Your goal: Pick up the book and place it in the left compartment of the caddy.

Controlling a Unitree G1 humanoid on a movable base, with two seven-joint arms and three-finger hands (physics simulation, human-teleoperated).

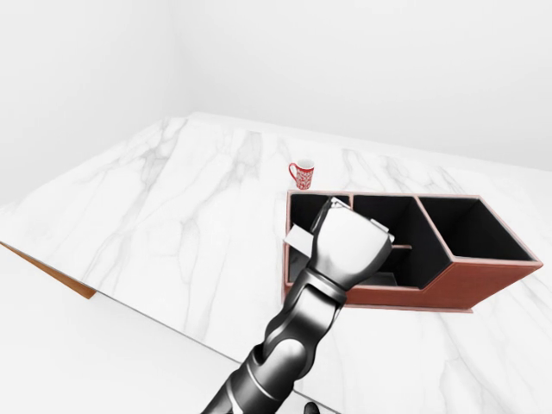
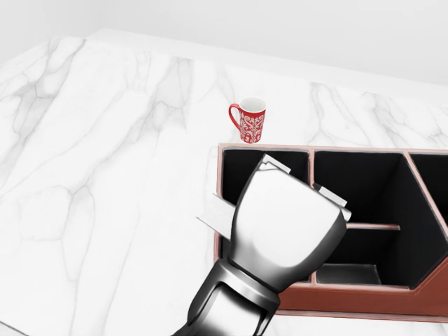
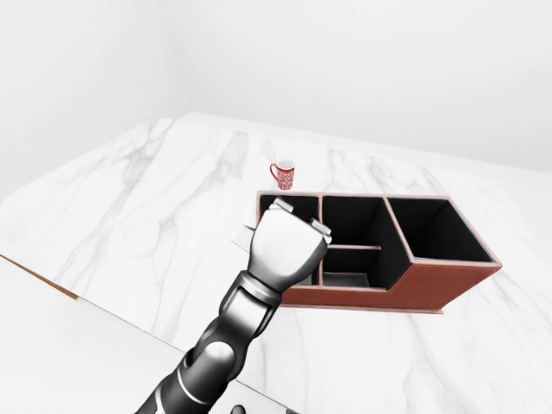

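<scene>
Now left hand [image 2: 283,217] over caddy [image 2: 364,297] left compartment, grasping white book [image 2: 218,213]; red mug [image 2: 248,120] at 12 o'clock beyond caddy.

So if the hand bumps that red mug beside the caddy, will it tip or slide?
The mug looks tall and upright on smooth marble, so it could tip as easily as slide. It is likely rigid and breakable, and its handle may make it swivel.
</scene>
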